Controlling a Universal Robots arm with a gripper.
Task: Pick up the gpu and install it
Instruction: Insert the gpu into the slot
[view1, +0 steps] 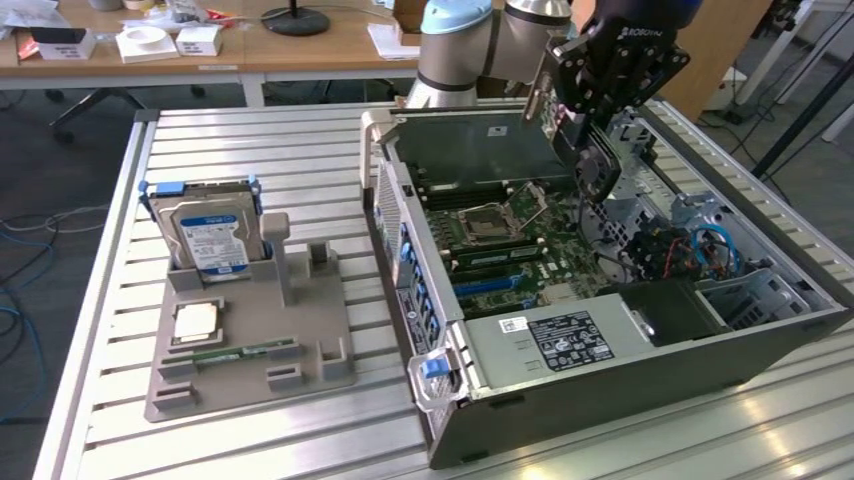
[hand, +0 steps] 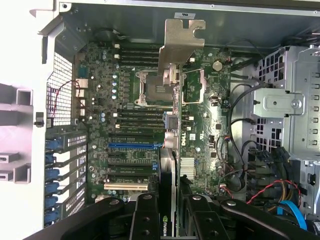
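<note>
White "ROBOTIQ" lettering on the gripper (view1: 587, 122) body, partly cut off. Green NVIDIA eye logo on the gpu (hand: 180, 45), at the end between the fingers. White "DELL" on the motherboard (hand: 200, 135), just beside the card. Hard drive (view1: 210, 235) blue label and power supply (view1: 561, 340) sticker: print too small to read.
</note>
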